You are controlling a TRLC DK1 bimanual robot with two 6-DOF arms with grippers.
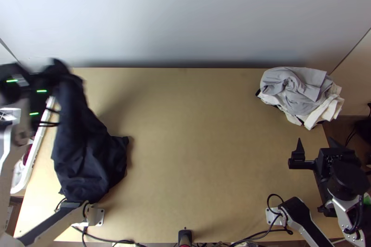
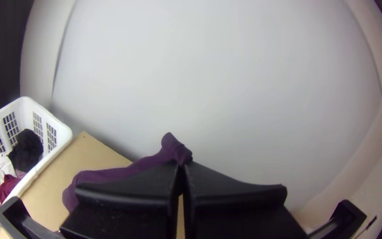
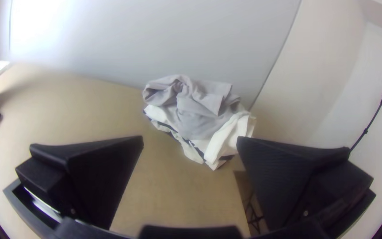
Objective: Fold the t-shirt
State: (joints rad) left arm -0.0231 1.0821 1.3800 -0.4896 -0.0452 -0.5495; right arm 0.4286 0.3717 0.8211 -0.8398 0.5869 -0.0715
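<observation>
My left gripper is over the table's far left in the top view, with the dark t-shirt hanging bunched from it down onto the table. In the left wrist view the left gripper is shut on a part of the t-shirt, which looks purple there. The right gripper stands open at the table's right side, well apart from the t-shirt. Seen from its own wrist, the right gripper has nothing between its wide-set fingers.
A pile of grey and white garments lies at the table's back right corner. At the left edge stands a white basket with clothes in it. A pale wall rises behind the table.
</observation>
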